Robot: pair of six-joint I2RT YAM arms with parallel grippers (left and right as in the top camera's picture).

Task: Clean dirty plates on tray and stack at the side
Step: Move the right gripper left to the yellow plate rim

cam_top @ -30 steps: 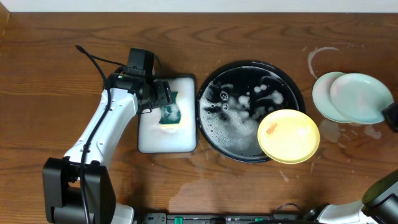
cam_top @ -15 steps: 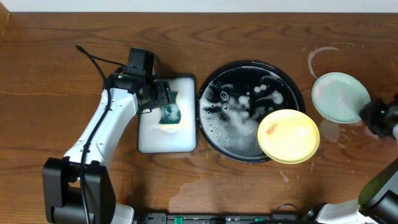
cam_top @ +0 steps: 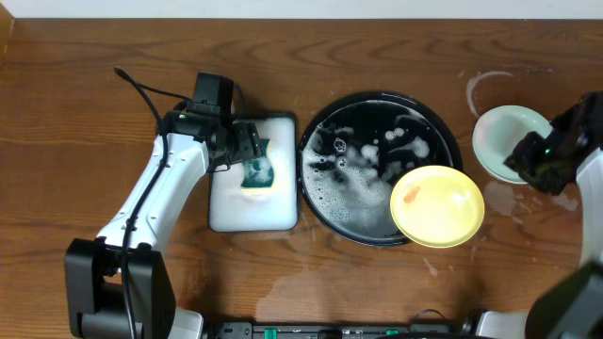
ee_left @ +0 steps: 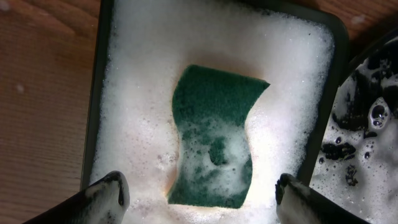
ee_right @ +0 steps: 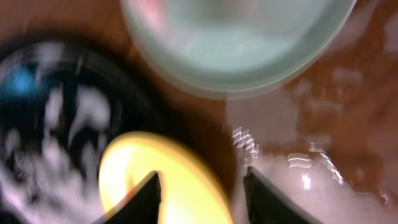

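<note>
The black sudsy tray [cam_top: 325,193] sits mid-table. A yellow plate [cam_top: 437,205] with a red-orange smear leans on its lower right rim, and shows blurred in the right wrist view [ee_right: 180,174]. Pale mint-green plates [cam_top: 497,139] lie stacked on the wet wood at the side, right of the tray; they fill the top of the right wrist view [ee_right: 236,43]. My right gripper [cam_top: 539,158] hovers over the stack's right part, opening [ee_right: 202,196], holding nothing. My left gripper [cam_top: 252,151] hangs open [ee_left: 202,196] above a green sponge [ee_left: 214,152].
A dark-rimmed rectangular tray [cam_top: 252,215] full of foam holds the green sponge [cam_top: 256,172], left of the black tray. Soapy rings [cam_top: 482,80] and a wet patch [cam_top: 523,200] mark the wood round the stack. A water smear [cam_top: 283,287] lies near the front edge.
My right gripper set the upper mint plate squarely on the lower one, then moved in over the stack's right part, opening. The left arm has not moved.
</note>
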